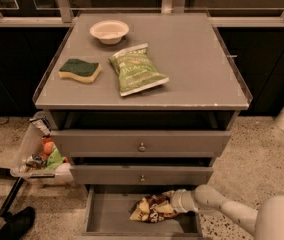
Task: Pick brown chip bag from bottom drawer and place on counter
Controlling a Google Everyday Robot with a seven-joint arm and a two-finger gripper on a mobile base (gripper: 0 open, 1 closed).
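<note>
The brown chip bag (150, 208) lies crumpled inside the open bottom drawer (113, 220), toward its right side. My gripper (171, 202) reaches into the drawer from the right and sits against the bag's right end. The white arm runs off to the lower right. The counter (192, 59) is the grey cabinet top above, with a thin clear rim along its sides.
On the counter lie a green chip bag (137, 69), a green and yellow sponge (80, 70) and a white bowl (109, 31). Two upper knobbed drawers (141, 144) stand slightly open. A clear bin (38, 153) of items hangs at the cabinet's left. A black shoe (17, 223) is at bottom left.
</note>
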